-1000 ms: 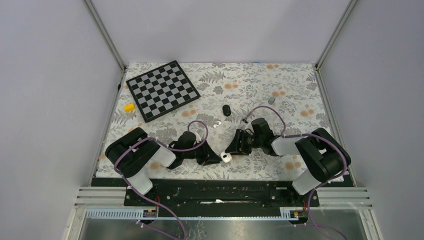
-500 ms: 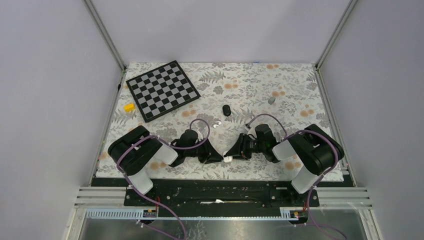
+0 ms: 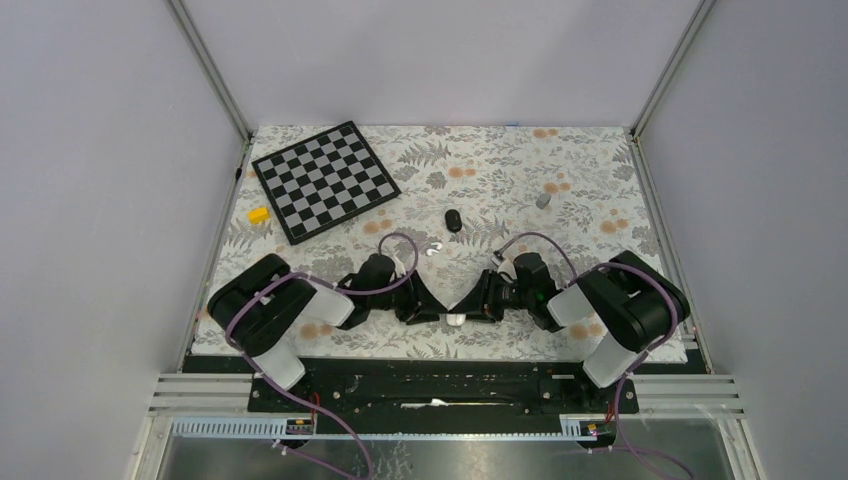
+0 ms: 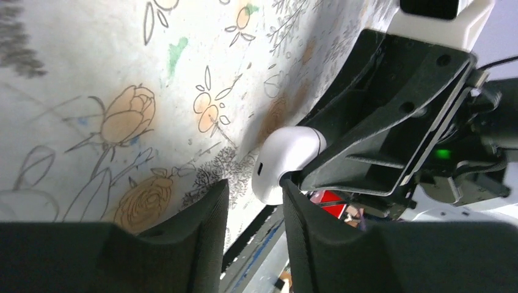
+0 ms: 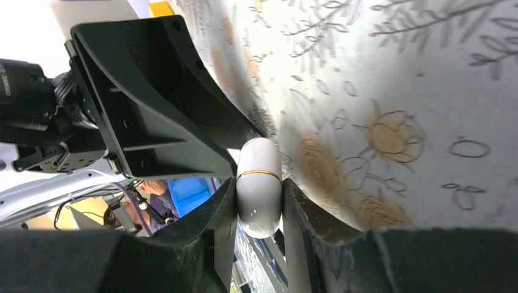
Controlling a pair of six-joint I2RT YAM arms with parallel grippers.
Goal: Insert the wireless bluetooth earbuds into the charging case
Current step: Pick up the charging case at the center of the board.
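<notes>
The white charging case (image 3: 455, 320) lies closed near the table's front edge, between the two arms. My right gripper (image 5: 259, 204) is shut on it, one finger pressed flat on each side, with the case's seam (image 5: 259, 173) showing just past the fingertips. My left gripper (image 4: 253, 198) faces it from the other side and is open, with nothing between its fingers. The case (image 4: 284, 160) sits just beyond its right fingertip (image 4: 292, 186). From above, the left gripper (image 3: 438, 315) and the right gripper (image 3: 466, 312) meet tip to tip. The earbuds are visible from above.
A chessboard (image 3: 325, 180) lies at the back left with a yellow block (image 3: 258, 214) beside it. A black oval pebble (image 3: 453, 220), a small silver piece (image 3: 432, 250) and a grey bit (image 3: 543, 200) lie mid-table. The black base rail (image 3: 440, 375) runs just in front of the case.
My right gripper has closed on the case. My left gripper's fingers have parted a little and shifted slightly back from the case.
</notes>
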